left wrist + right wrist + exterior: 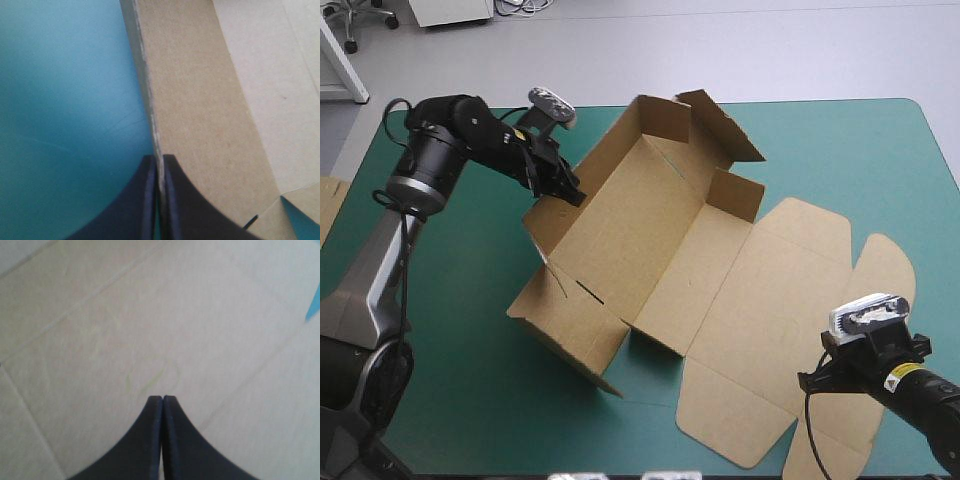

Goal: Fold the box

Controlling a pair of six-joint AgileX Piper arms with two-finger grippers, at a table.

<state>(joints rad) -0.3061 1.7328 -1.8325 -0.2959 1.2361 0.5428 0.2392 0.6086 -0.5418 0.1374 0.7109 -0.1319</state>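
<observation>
The place reads as a robotics lab: a bench (840, 150) with a teal-green cover, a left robot arm (425, 165) and a right one (920, 385) over it, on a bare grey floor (740, 50) with a wheeled chair base (365, 25), a white cabinet (450, 10) and loose cables (525, 6).

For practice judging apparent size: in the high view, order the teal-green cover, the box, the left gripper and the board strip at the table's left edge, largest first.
1. teal-green cover
2. box
3. left gripper
4. board strip
</observation>
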